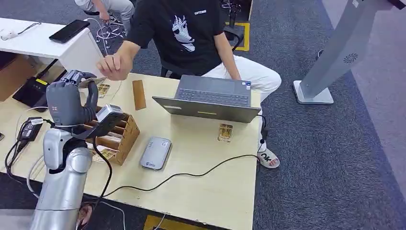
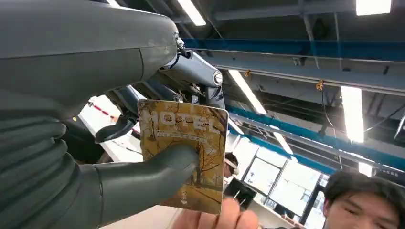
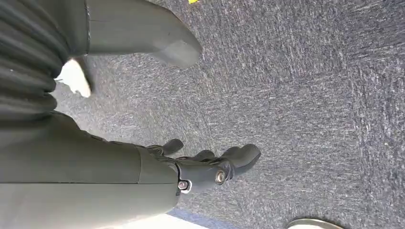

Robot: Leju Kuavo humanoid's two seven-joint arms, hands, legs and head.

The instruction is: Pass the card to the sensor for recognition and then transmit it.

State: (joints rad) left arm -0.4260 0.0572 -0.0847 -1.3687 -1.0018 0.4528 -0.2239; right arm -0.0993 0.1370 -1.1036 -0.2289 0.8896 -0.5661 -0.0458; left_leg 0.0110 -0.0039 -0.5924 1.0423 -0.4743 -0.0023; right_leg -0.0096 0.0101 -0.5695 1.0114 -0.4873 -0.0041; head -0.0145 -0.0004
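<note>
The card [image 2: 184, 152], a gold hotel key card printed with bare trees, sits pinched in the left hand [image 1: 69, 98], the thick thumb pressed across its face and the darker fingers [image 2: 191, 71] behind it. In the head view this hand is raised at the left of the frame, over the far left part of the worktop [image 1: 206, 167]. A person's hand [image 1: 113, 67] reaches in from the upper left of that frame, right beside the raised card; in the left wrist view their fingertips [image 2: 215, 220] touch the card's lower edge.

Just below the left hand stands a wooden slotted card holder [image 1: 117, 136], and to its right a grey sensor [image 1: 155, 153] lies flat on the worktop. Further right, another card [image 1: 225, 132] lies near an open laptop [image 1: 210, 98] in front of the seated person [image 1: 182, 33].

The right hand [image 3: 191, 167] hangs over grey carpet [image 3: 310, 95], holding nothing, its fingers loosely apart.
</note>
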